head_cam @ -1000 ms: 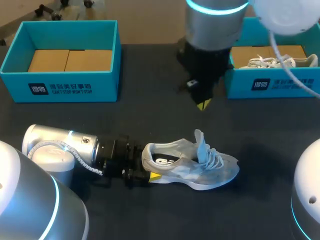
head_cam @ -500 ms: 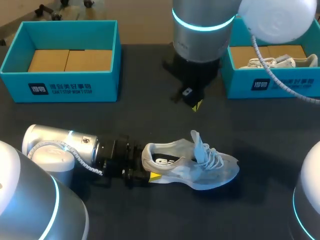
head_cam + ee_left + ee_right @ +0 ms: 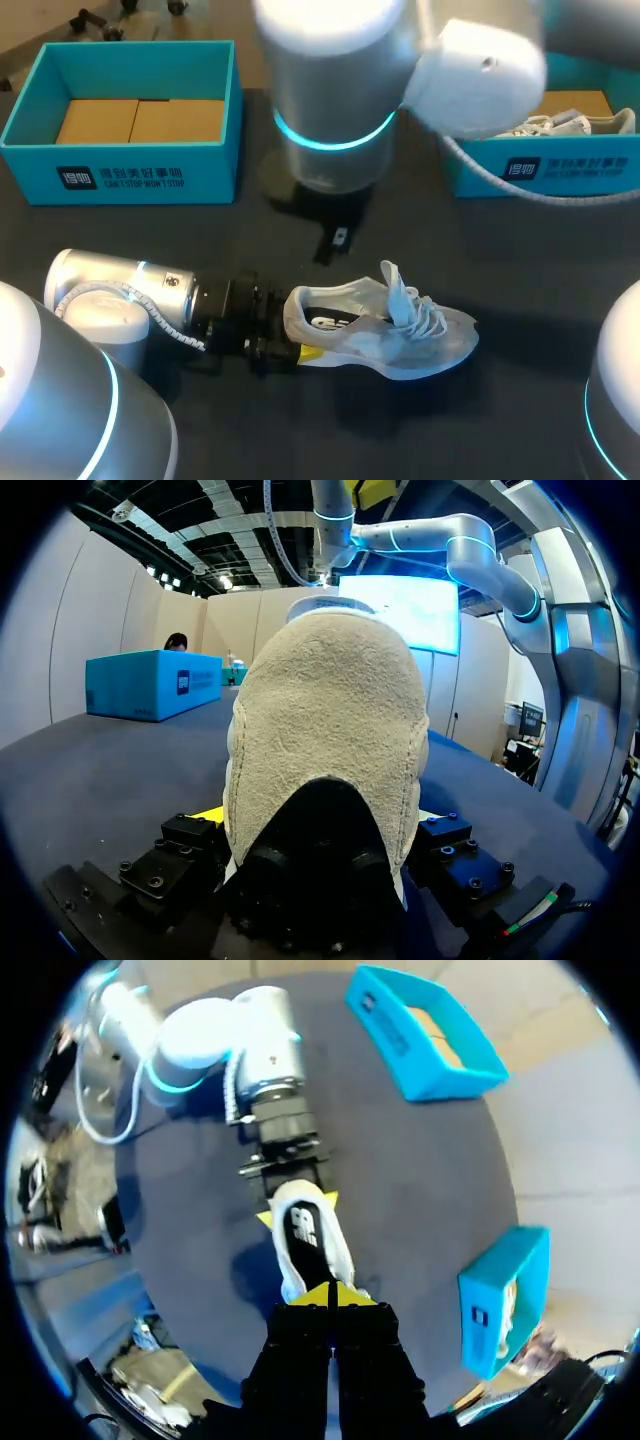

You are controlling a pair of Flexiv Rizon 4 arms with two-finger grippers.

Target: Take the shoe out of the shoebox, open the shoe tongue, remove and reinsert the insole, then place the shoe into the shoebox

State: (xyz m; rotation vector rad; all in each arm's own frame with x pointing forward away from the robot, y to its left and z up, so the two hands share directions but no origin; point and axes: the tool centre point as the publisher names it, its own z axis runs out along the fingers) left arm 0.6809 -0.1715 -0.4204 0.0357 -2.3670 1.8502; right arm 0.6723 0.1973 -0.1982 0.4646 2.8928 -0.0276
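**Left gripper** (image 3: 290, 328): lies low on the dark table (image 3: 480, 240), its arm coming in from 9 o'clock. Its jaws are clamped on the heel of the shoe (image 3: 400, 335). One yellow fingertip (image 3: 310, 352) shows at the near side of the heel. In the left wrist view the padded heel collar fills the space between the fingers. In the right wrist view a yellow tip stands on each side of the heel.

**Right gripper** (image 3: 330, 1295): fingertips pressed together, holding nothing. It hangs above the table and touches no object. In the head view the shoe lies at about 4 o'clock from this gripper. In the right wrist view the tips sit over the shoe's opening.

**Shoe**: grey, upright on its sole, heel at 9 o'clock, toe at 3 o'clock. The tongue (image 3: 398, 285) stands up. The dark insole (image 3: 325, 322) shows in the opening.

**Surroundings**: the left-hand shoebox (image 3: 120, 178) sits at 10 o'clock from the shoe. The right-hand shoebox (image 3: 560, 165), at 2 o'clock, holds a second shoe (image 3: 550, 124).
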